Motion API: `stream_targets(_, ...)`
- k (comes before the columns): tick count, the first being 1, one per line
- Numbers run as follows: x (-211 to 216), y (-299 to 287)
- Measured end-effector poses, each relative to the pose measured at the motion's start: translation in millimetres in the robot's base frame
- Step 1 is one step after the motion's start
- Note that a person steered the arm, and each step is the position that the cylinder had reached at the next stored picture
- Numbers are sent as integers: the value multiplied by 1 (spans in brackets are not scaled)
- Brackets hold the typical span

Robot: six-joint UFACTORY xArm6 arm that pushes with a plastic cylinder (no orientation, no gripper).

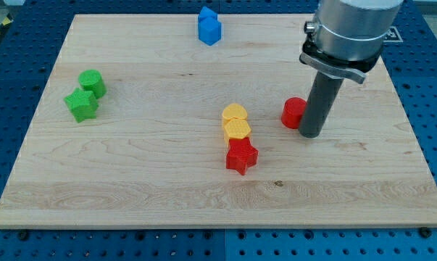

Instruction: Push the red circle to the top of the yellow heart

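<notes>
The red circle [293, 112] sits on the wooden board right of centre. My tip [310, 134] stands just to its right and slightly below, touching or almost touching its right side. The yellow heart [235, 113] lies to the left of the red circle, at about the same height. A yellow hexagon [237, 130] sits directly below the heart, touching it. A red star [241, 156] sits just below the hexagon.
Two blue blocks [209, 26] stand together at the view's top centre. A green cylinder [93, 82] and a green star-like block [81, 104] sit at the left. The board's right edge [414, 138] is to the right of my tip.
</notes>
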State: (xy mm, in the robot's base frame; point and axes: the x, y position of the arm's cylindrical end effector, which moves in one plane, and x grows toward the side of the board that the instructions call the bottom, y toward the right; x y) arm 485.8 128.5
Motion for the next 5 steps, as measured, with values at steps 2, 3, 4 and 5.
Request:
stream_targets(2,-6,-47)
stream_targets(3,-6,-25)
stream_targets(4,7,11)
stream_targets(5,-8,27)
